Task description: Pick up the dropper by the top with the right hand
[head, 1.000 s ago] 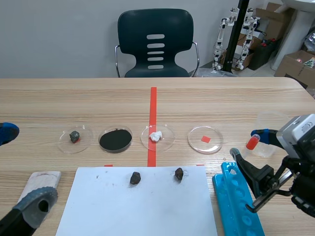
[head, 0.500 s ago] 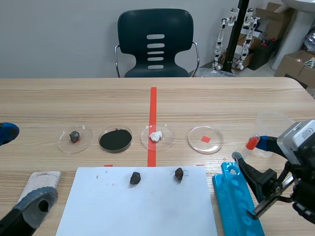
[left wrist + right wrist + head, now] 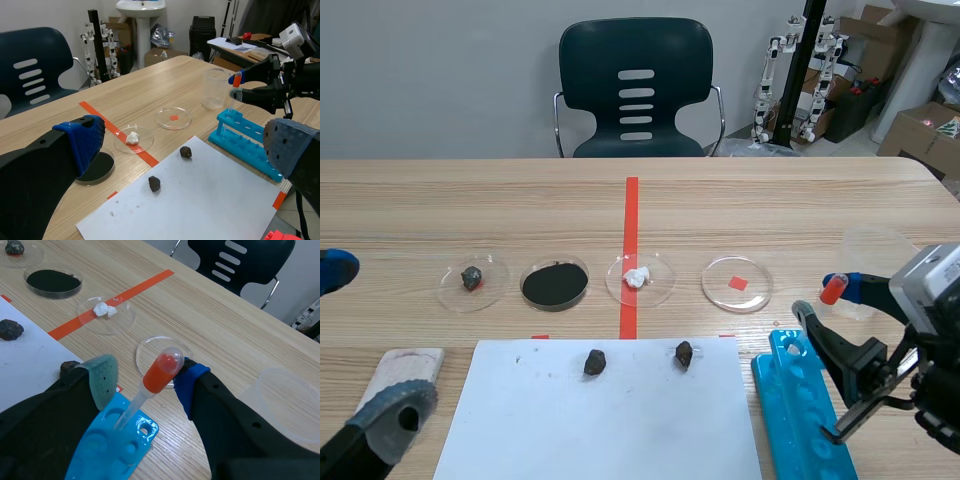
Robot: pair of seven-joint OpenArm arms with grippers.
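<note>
the dropper [image 3: 161,371] is seated in an end hole of the blue rack [image 3: 117,440] on the bench [image 3: 770,210], leaning slightly, so that its orange bulb is presented clear above the rack for a top grasp. the right end effector [image 3: 146,382] is set released astride the bulb: the blue pad [image 3: 189,382] is at or nearly against it, the grey-green pad [image 3: 102,379] apart. the grasp is judged not yet made. the left end effector [image 3: 185,146] is held released, well apart.
</note>
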